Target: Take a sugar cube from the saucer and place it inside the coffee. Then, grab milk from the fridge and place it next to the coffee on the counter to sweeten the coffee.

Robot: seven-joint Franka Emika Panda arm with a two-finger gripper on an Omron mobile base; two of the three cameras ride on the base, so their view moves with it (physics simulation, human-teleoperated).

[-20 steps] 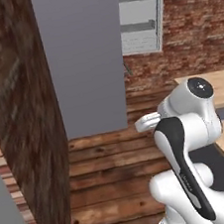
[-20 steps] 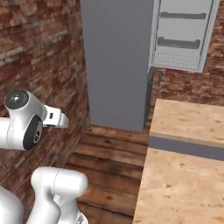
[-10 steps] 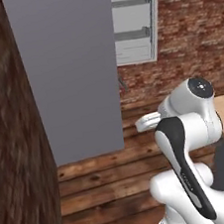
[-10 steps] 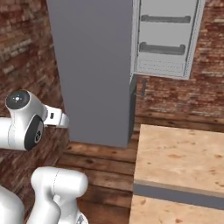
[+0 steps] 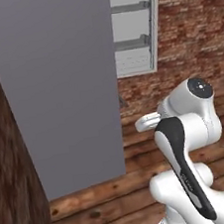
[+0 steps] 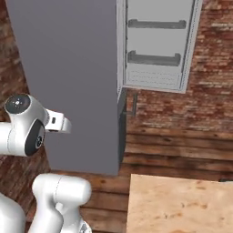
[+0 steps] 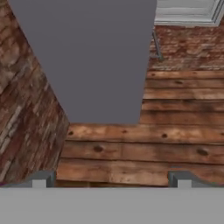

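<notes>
— Wood planks first, nearest the hand: what stands over the floor (image 7: 131, 151) there?

— Two small dark fingertips (image 7: 41, 178) at the bottom of the hand view, far apart, with nothing but floorboards between them. The end effector (image 7: 111, 179) is spread wide and has hold of nothing.

— And the arm itself?

— White with dark joints, folded up close to the base. In the left base view its upper links (image 5: 187, 139) rise from the lower right; in the right base view they sit at the lower left.

— Any tabletop nearby?

— Yes, a light wood-grain tabletop (image 6: 177, 205) fills the lower right of the right base view, just beside the base. A small corner of it also pokes in at the right edge of the left base view. I can make out nothing on the part that shows.

— Now the task's thing. Where is the fridge?

— Straight ahead. The fridge (image 6: 73, 77) is a tall plain grey block standing on the plank floor, its flat side facing the cameras. In the hand view its lower edge meets the boards well beyond the fingertips.

— Is it shut?

— No. The door (image 6: 157, 45) stands swung out past the body's right edge, showing a white inner face with two grey shelf bins, one above the other. A grey bar handle (image 6: 134, 103) hangs below the door, beside the fridge's corner. I cannot tell what is in the bins.

— And farthest back?

— Red-brown brick wall (image 6: 211, 86) behind the door, and more brick (image 5: 17, 196) close on the left.
</notes>
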